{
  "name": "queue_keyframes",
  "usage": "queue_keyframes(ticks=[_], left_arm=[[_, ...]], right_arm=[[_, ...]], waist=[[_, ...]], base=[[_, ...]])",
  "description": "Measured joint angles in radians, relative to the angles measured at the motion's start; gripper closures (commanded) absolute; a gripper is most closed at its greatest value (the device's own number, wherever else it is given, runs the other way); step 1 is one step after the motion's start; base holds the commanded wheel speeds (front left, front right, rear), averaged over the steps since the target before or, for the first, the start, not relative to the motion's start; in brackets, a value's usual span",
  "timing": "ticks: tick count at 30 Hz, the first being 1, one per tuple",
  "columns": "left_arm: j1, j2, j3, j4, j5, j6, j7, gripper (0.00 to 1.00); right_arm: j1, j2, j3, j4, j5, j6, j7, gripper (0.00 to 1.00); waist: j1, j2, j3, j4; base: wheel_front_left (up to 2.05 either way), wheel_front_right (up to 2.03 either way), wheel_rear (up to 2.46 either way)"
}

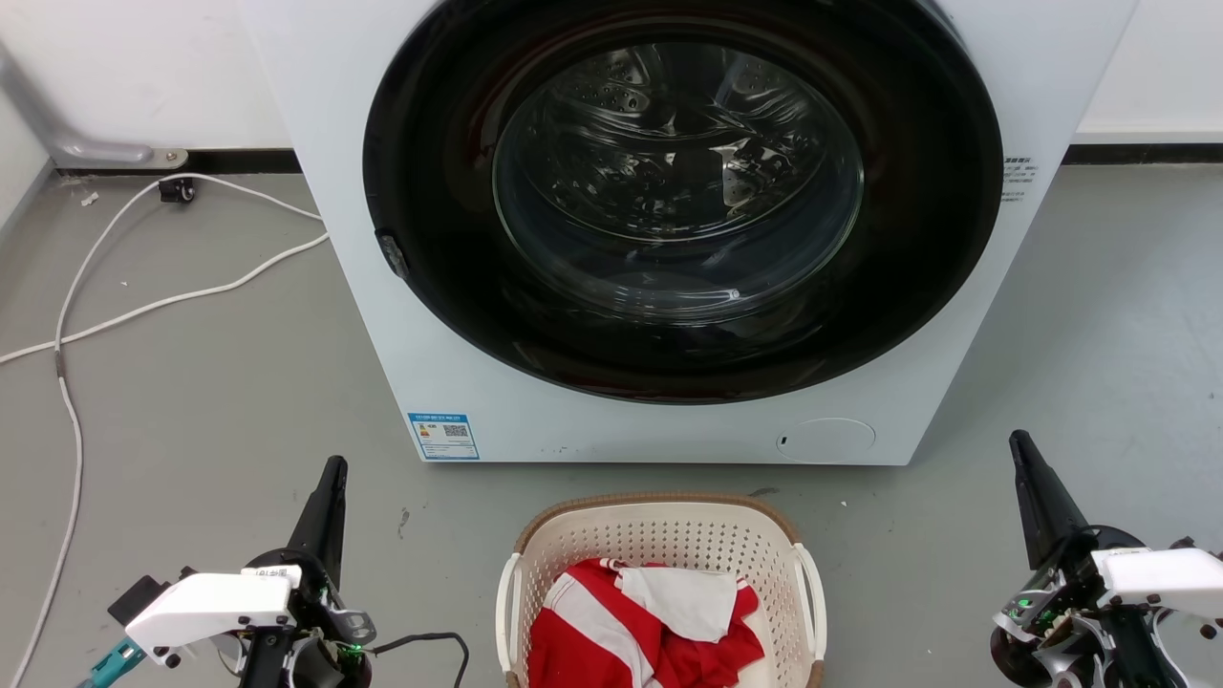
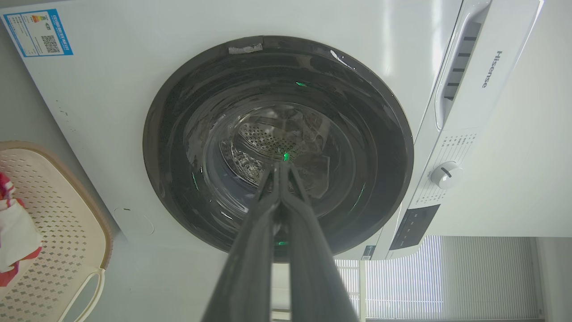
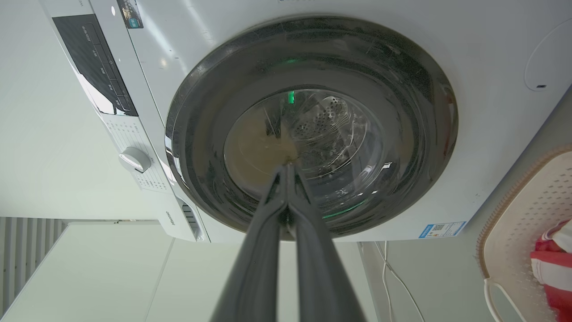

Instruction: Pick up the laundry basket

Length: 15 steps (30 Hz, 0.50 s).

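**Left gripper.** My left gripper [image 1: 333, 468] is clenched. Its two fingers are pressed together along their length and grasp nothing. The left wrist view shows the tips meeting with no gap.

**Right gripper.** My right gripper [image 1: 1020, 441] is likewise clenched and empty.

**Heading.** Both grippers point forward at the washer [image 1: 573, 435], with their tips short of its front panel.

**Task item.** The laundry basket [image 1: 659, 535] sits on the floor [image 1: 191, 401] between the two grippers. It lies to the right of the left one and to the left of the right one, apart from both and untouched. Its far rim stops just short of the washer.

**Contents.** A red-and-white garment [image 1: 650, 612] lies inside the basket.

**Surroundings.** Ahead of the left gripper and further to its left, a white cable [image 1: 196, 294] trails across the floor.
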Motion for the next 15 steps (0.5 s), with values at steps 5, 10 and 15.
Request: queue_keyframes(ticks=[5,10,15], left_arm=[[0.0,-0.001,0.001,0.0,0.0,0.0,0.003,1.0],[0.0,-0.001,0.001,0.0,0.0,0.0,0.003,1.0],[0.0,-0.001,0.002,0.0,0.0,0.0,0.003,1.0]], right_arm=[[0.0,0.0,-0.001,0.0,0.0,0.0,0.002,1.0],[0.0,0.001,-0.001,0.0,0.0,0.0,0.002,1.0],[0.0,0.001,-0.002,0.0,0.0,0.0,0.002,1.0]], waist=[[0.0,0.0,0.0,0.0],[0.0,0.0,0.0,0.0],[0.0,0.0,0.0,0.0]], base=[[0.0,0.0,0.0],[0.0,0.0,0.0],[0.0,0.0,0.0]])
